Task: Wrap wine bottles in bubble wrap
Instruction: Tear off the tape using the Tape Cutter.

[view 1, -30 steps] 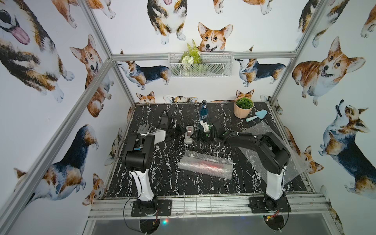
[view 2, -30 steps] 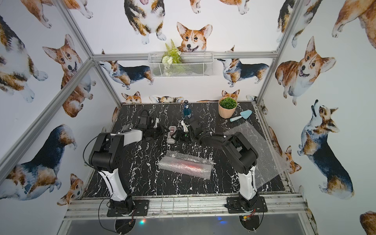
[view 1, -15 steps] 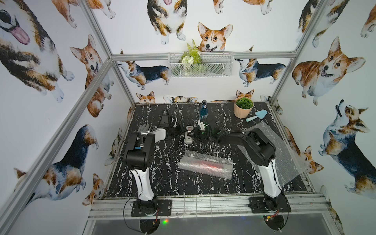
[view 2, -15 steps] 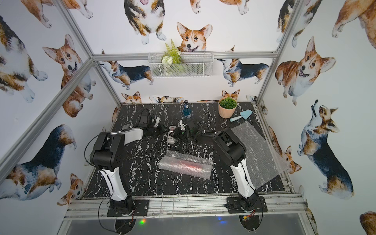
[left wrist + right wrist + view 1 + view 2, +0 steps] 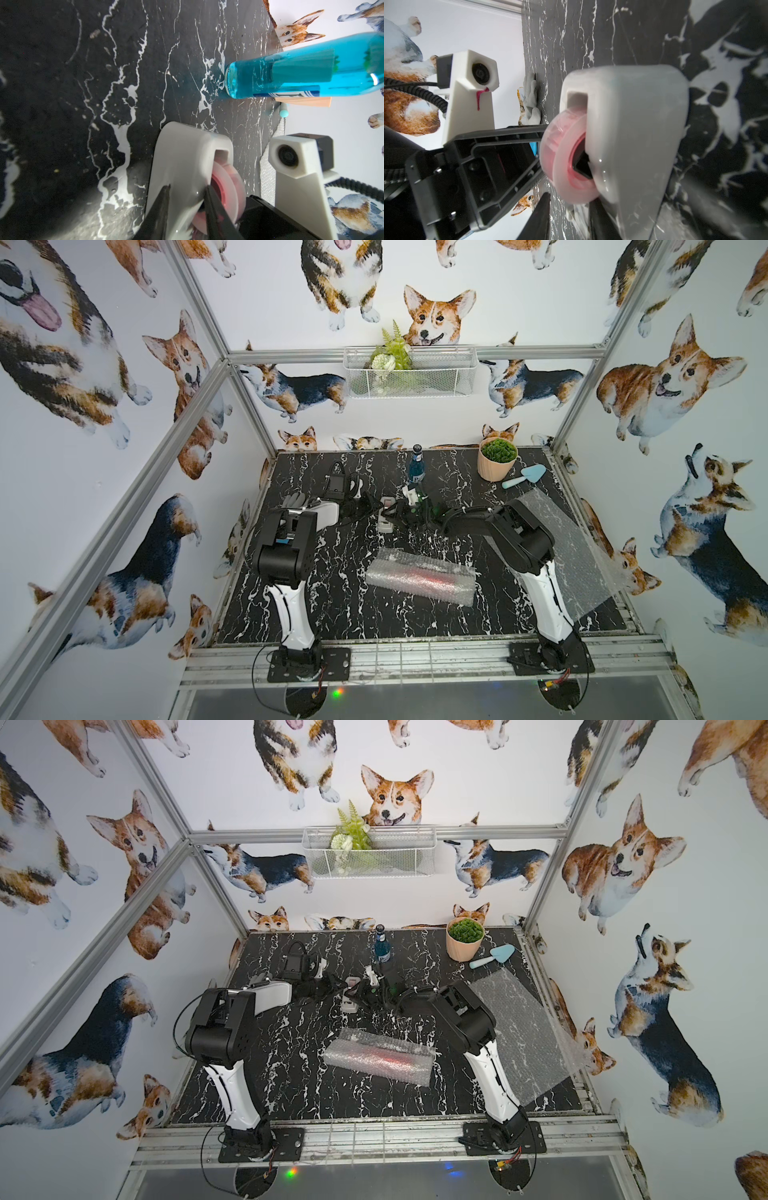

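Note:
The blue wine bottle (image 5: 415,469) (image 5: 301,70) stands upright near the table's back edge, apart from both grippers. The red wine bottle (image 5: 428,576) lies rolled inside a bubble wrap sheet (image 5: 399,578) at the table's middle. A second bubble wrap sheet (image 5: 575,560) lies flat at the right edge, behind the right arm. My left gripper (image 5: 370,510) (image 5: 187,189) is shut on a side wall of the grey tape dispenser (image 5: 386,519) (image 5: 187,153). My right gripper (image 5: 402,512) (image 5: 570,199) is open beside the tape roll (image 5: 566,158), a narrow gap between its fingers.
A peach plant pot (image 5: 496,462) and a light-blue trowel (image 5: 524,477) sit at the back right. Grey gloves (image 5: 296,501) lie at the back left. A wire basket (image 5: 411,373) hangs on the back wall.
The right arm has swung left toward the tape dispenser and its jaws have narrowed. The left gripper keeps its hold on the dispenser. Bottles and wrap lie as before.

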Robot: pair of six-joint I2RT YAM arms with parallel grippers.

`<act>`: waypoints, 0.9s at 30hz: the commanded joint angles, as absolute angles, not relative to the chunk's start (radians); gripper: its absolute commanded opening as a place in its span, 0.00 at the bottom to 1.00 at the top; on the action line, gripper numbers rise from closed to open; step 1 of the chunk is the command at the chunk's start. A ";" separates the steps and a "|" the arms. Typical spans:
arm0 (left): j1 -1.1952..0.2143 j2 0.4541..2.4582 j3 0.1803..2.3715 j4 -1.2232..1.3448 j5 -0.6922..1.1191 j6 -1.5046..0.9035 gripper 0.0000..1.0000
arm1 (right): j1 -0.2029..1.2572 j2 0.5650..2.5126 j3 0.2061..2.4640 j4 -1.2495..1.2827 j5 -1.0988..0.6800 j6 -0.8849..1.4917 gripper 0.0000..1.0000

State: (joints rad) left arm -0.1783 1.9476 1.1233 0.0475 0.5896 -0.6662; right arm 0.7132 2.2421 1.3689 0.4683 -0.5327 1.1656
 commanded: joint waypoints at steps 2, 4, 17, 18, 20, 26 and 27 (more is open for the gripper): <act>-0.180 1.959 1.126 0.017 0.581 -0.657 0.32 | 0.712 2.250 1.351 0.571 -0.545 1.260 0.22; -0.179 1.959 1.129 0.010 0.582 -0.651 0.32 | 0.710 2.244 1.337 0.592 -0.551 1.271 0.17; -0.179 1.978 1.148 -0.015 0.577 -0.632 0.32 | 0.703 2.201 1.287 0.676 -0.574 1.314 0.00; -0.179 1.982 1.151 -0.018 0.575 -0.631 0.32 | 0.703 2.201 1.287 0.683 -0.578 1.319 0.00; -0.179 1.985 1.155 -0.028 0.571 -0.621 0.32 | 0.703 2.199 1.277 0.704 -0.577 1.333 0.00; -0.180 2.001 1.167 -0.042 0.569 -0.608 0.32 | 0.701 2.171 1.244 0.730 -0.586 1.346 0.00; -0.180 2.004 1.169 -0.044 0.569 -0.606 0.32 | 0.703 2.167 1.239 0.731 -0.588 1.346 0.00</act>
State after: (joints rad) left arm -0.1787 1.9877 1.1664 0.0292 0.6308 -0.6205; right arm 0.6998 2.1849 1.2488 0.6472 -0.5537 1.2667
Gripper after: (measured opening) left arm 0.316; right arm 0.049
